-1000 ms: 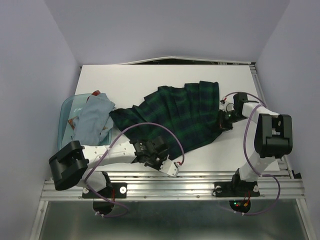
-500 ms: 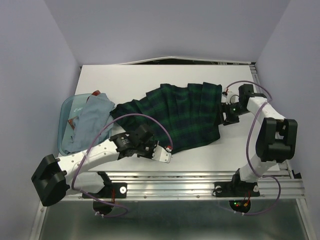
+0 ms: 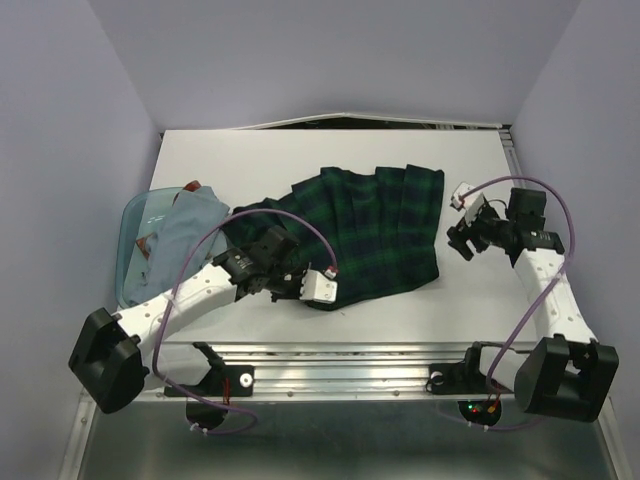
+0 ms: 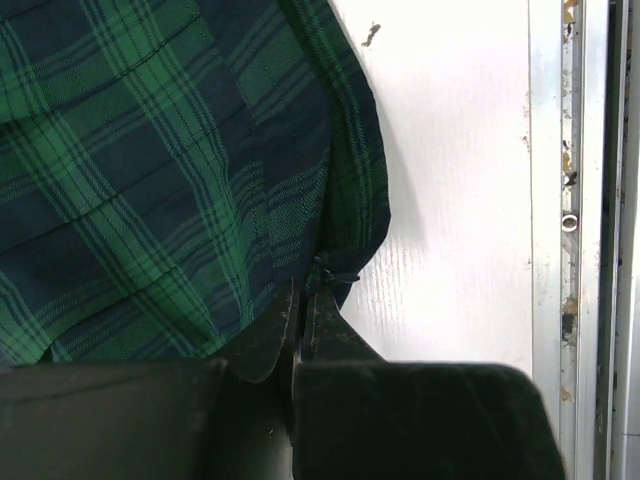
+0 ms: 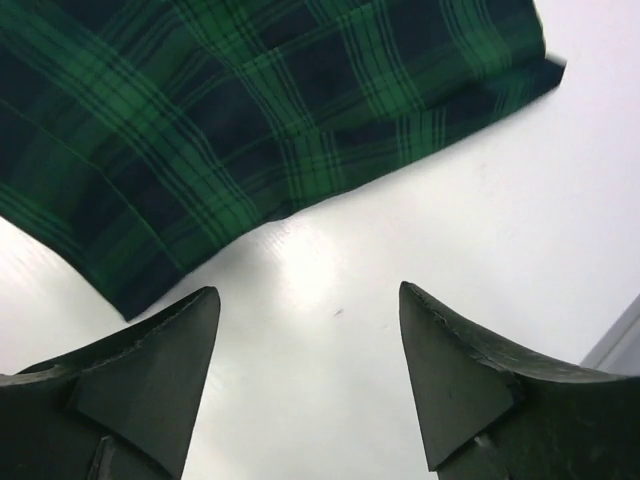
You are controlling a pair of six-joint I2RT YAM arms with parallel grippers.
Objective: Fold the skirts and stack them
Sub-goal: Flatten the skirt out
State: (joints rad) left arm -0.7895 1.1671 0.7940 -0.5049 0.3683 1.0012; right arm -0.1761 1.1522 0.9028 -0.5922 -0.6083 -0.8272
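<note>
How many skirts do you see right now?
2. A dark green-and-navy tartan pleated skirt lies mid-table; a pale grey-blue cloth skirt drapes over the translucent blue plastic tub at left. Others may be hidden under it.

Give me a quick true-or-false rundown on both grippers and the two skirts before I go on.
1. The left gripper is shut on an edge of the tartan skirt. True.
2. The right gripper is clamped on the tartan skirt. False: its jaws stand open and hold nothing, over bare table beside the skirt's edge.
3. The pale grey-blue skirt lies draped over the translucent blue tub. True.
4. The tartan skirt is stacked on top of the pale grey-blue skirt. False: it lies spread on the table, to the right of the tub.
</note>
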